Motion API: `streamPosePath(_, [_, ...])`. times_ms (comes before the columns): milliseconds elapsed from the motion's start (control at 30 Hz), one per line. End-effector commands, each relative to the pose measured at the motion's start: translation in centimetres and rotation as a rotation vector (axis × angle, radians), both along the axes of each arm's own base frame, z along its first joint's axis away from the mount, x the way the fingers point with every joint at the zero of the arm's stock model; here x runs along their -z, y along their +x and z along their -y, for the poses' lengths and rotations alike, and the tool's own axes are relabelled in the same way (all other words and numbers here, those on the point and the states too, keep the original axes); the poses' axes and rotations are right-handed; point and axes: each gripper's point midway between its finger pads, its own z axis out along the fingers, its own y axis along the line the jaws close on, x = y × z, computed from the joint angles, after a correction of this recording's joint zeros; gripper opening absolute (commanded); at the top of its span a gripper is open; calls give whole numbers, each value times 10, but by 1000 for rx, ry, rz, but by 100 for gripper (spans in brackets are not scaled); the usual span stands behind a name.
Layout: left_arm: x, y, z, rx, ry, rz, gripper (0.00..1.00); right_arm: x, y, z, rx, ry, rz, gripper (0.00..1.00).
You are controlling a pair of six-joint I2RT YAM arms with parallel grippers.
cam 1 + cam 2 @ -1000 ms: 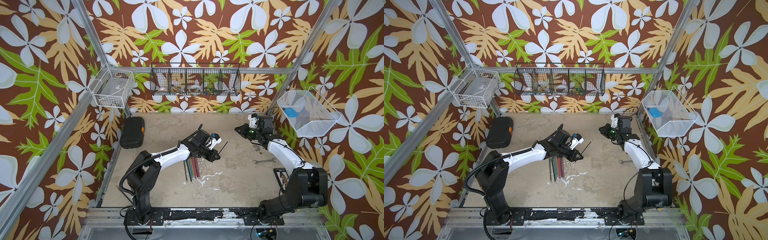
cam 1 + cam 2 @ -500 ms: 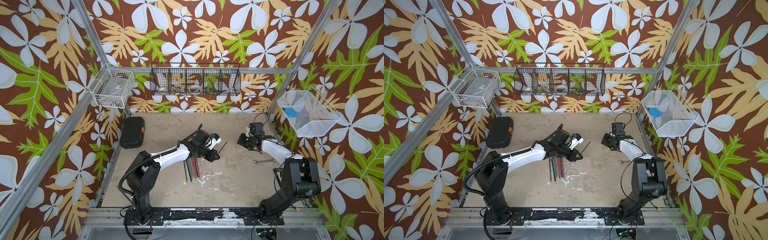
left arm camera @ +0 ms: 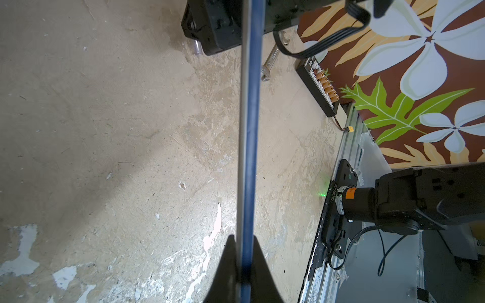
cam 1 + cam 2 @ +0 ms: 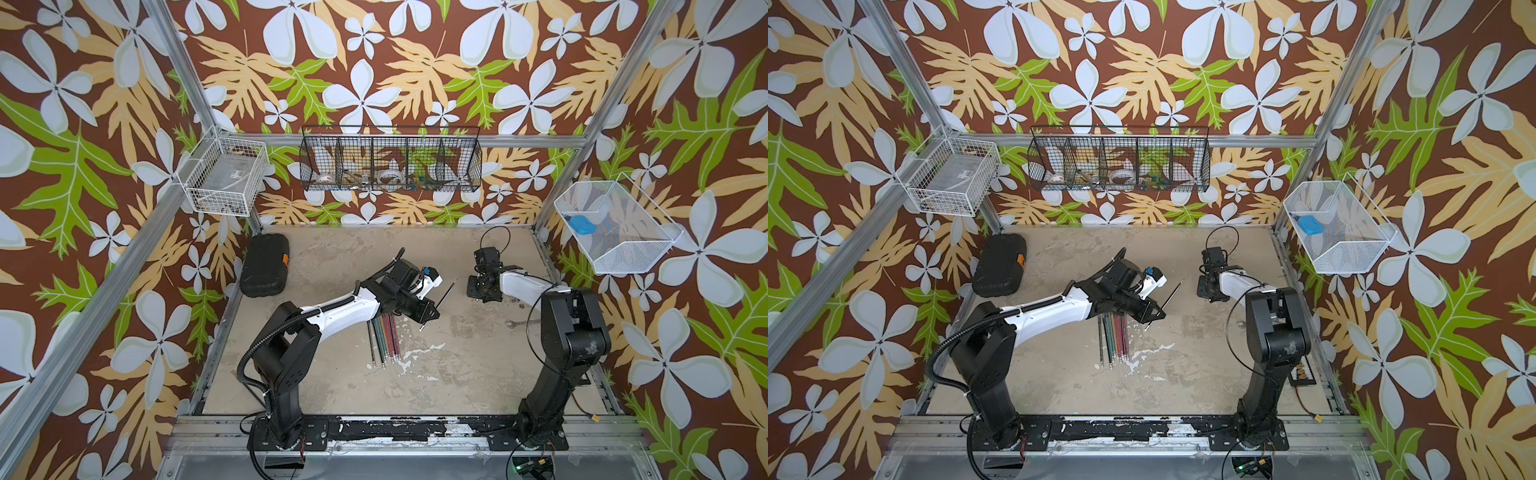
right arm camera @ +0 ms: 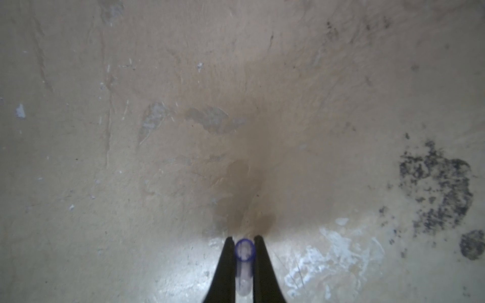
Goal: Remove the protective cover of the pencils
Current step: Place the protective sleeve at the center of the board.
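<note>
The table (image 4: 332,266) carries both arms. The right arm (image 4: 569,332) now stands folded, its big link upright at the right of the frame; a second ago it lay stretched low toward the back. The left arm (image 4: 332,309) has hardly shifted.

The pencils (image 4: 384,340) lie bundled at mid-table. Their long axes run almost straight up and down the frame, silvery ends toward the lower edge, upper ends hidden under the left arm.

The left tool (image 4: 429,316) is clenched on one pencil (image 4: 445,294), apart from the bundle. In both top views it slants from lower left to upper right, its free end toward the right tool (image 4: 482,293).

That tool, lower in the frame than before, points down at the table and pinches a small clear cap (image 5: 244,251) with a blue rim.
</note>
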Motion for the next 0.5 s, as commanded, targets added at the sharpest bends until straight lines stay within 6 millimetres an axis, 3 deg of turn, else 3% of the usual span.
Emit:
streamPosePath(0, [-4,1,2,6,-6,13,0,2,3,2,-13,-26,-5,5])
streamPosePath(167, [-3,2,1,5,0,15,0,8,3,0,-24,-16,-19,11])
streamPosePath(333, [-4,2,1,8,-2,14,0,12,1,-4,-34,3,-25,29])
streamPosePath(467, [-4,2,1,8,-2,15,0,11,1,-8,-42,23,-24,34])
